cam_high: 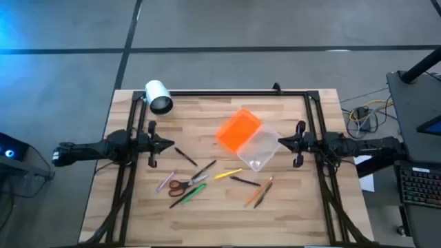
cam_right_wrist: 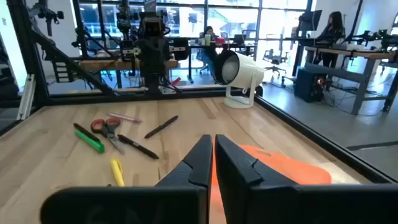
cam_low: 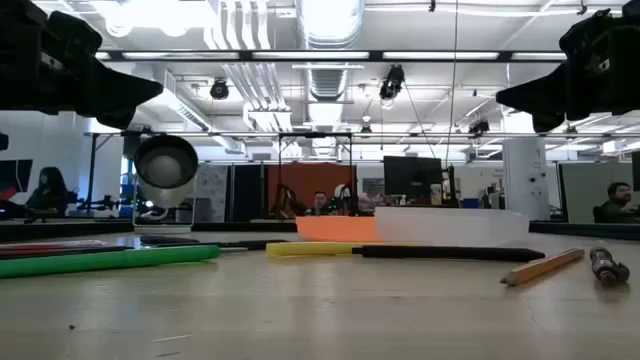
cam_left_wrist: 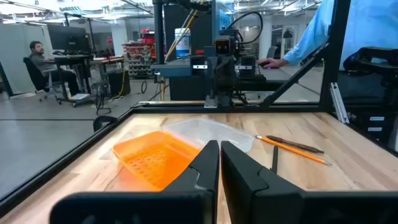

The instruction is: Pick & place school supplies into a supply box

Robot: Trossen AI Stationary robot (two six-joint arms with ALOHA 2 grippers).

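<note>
The supply box is clear plastic and lies on the table right of centre. Its bright orange lid lies open beside it, toward the far left. The supplies lie loose on the wood in front of it: red-handled scissors, a green marker, a pink pen, a yellow marker, black pens and orange and brown pencils. My left gripper hovers shut and empty at the left, pointing at the box. My right gripper hovers shut and empty just right of the box.
A white cylinder lies on its stand at the table's far left corner. A black frame runs along the table's far, left and right edges. Bare wood shows along the near edge. People sit at desks in the room beyond.
</note>
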